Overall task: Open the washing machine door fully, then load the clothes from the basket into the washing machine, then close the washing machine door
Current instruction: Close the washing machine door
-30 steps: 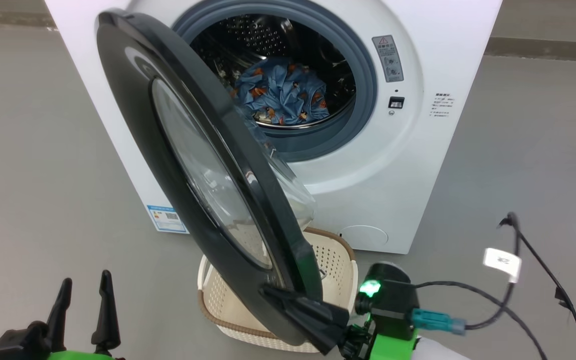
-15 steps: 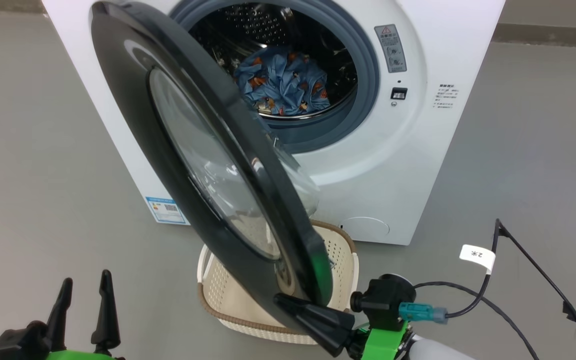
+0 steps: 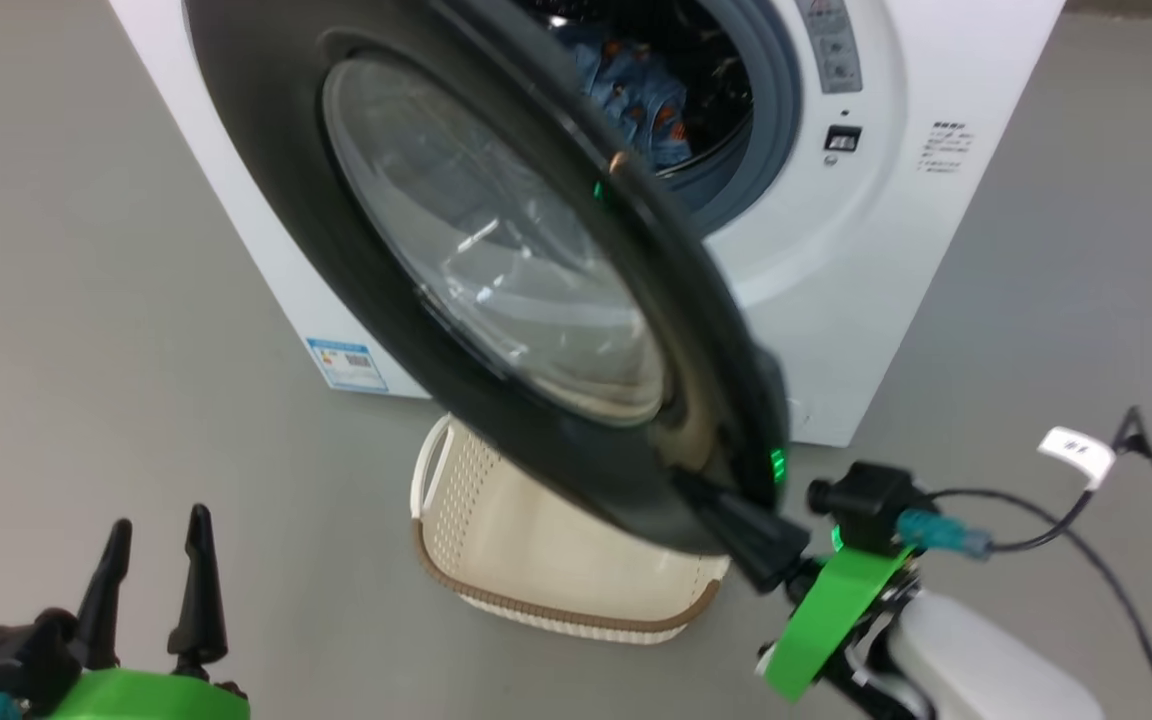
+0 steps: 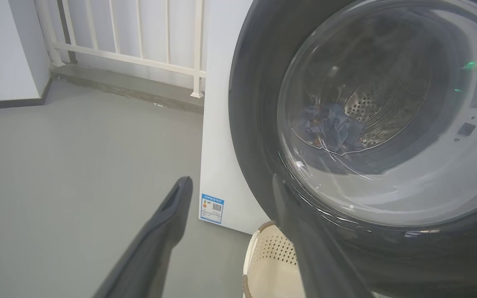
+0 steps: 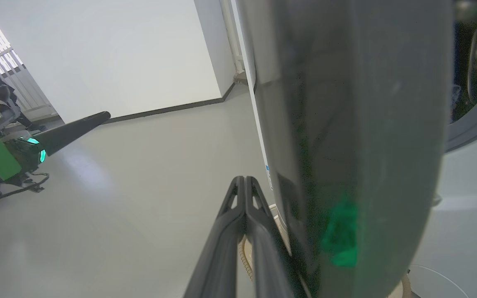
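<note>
Right gripper point(image 5: 244, 182) pinched closed, tips at the lower rim of the washing machine door point(image 3: 496, 250) (it's half swung). Left gripper point(image 3: 160, 520) spread wide, empty; clothes point(image 3: 641, 95) sit in the drum point(image 3: 721, 60).

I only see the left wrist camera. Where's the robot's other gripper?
Observer: The right gripper is down at the lower edge of the washing machine door.
Operator: Is it grabbing the door?
Observer: No. Its fingers are shut together, lying against the door's outer face.
Operator: Is the door closed?
Observer: Not yet. From the head view the clothes show past the door's edge.
</note>
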